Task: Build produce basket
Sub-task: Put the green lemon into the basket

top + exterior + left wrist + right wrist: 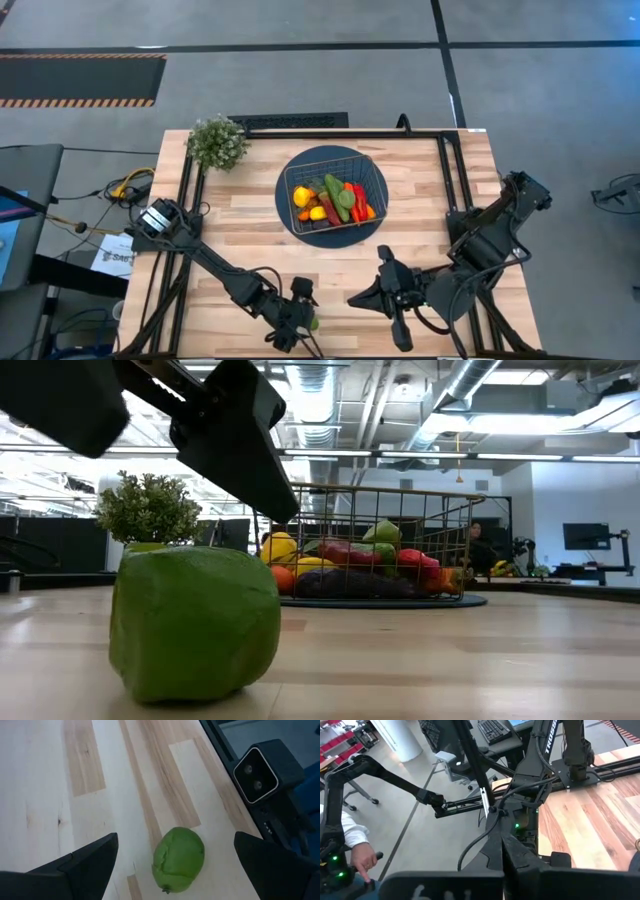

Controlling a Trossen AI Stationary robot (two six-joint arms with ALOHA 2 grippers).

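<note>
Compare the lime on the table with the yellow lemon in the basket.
The lime is green and lies alone on bare wood near the table's front edge, below the left gripper's open fingers. The lemon is yellow, packed among other produce in the wire basket. Both are small citrus.

Floor: grey concrete, dark seams; black-and-orange hazard strip lies on it, well apart from the wooden table. Beyond the table: open ceiling with silver ducts and strip lights, a dark monitor on the far wall.
</note>
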